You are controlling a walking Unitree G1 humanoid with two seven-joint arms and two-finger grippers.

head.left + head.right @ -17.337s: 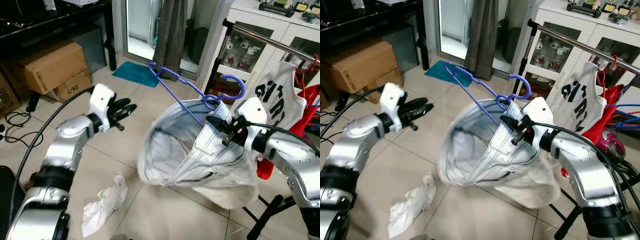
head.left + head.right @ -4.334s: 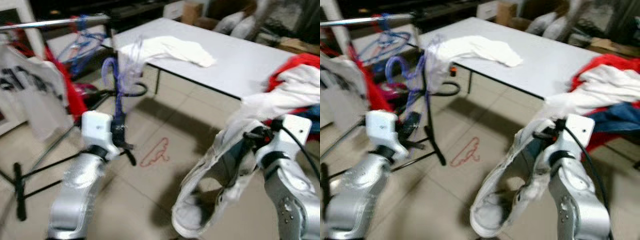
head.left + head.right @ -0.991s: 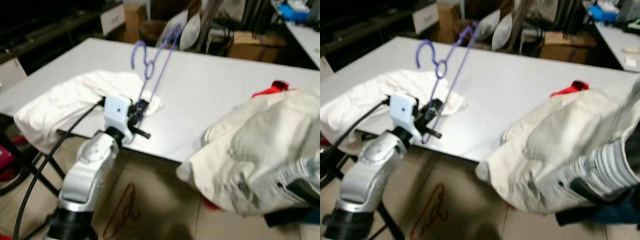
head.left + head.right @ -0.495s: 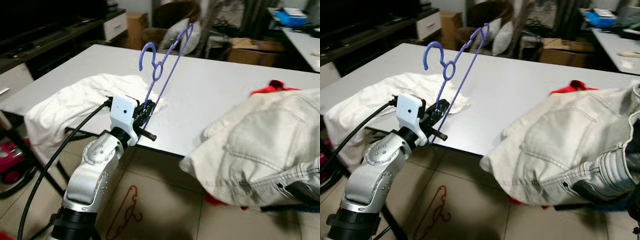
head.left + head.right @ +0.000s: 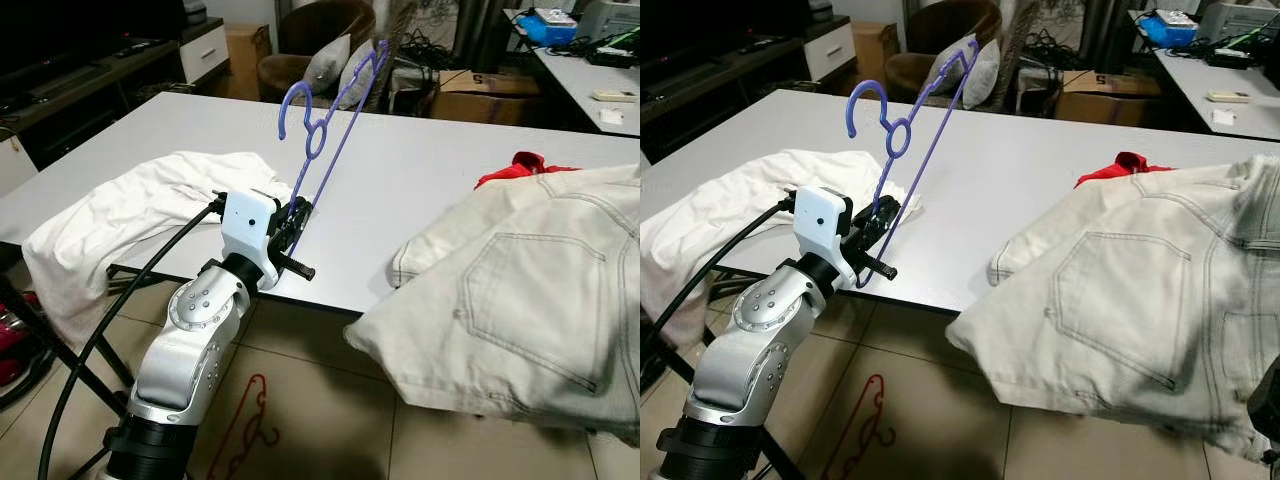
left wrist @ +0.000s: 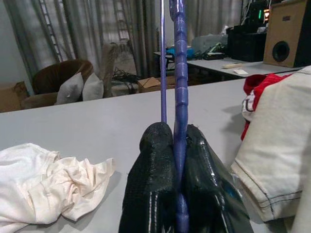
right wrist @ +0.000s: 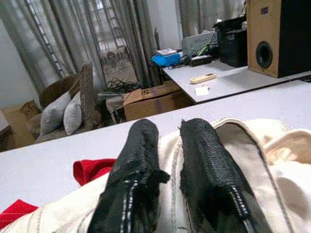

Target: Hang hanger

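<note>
Jeans (image 5: 520, 290) now lower on table (image 5: 420, 190); left end effector (image 6: 174, 145) clamped on hanger (image 5: 325, 120).

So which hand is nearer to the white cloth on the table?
Left. The left hand holds the hanger right beside the white cloth; the right hand, gripping the jeans, is across the table.

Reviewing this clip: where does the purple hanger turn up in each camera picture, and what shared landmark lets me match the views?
Left eye view: purple hanger rising over the grey table, held by the left gripper.
Right eye view: the same, hook upper left of centre.
Left wrist view: clamped between the black fingers, running straight up.
Right wrist view: not in it; that gripper pinches the pale jeans.
Shared landmark: the red cloth beside the jeans.
</note>
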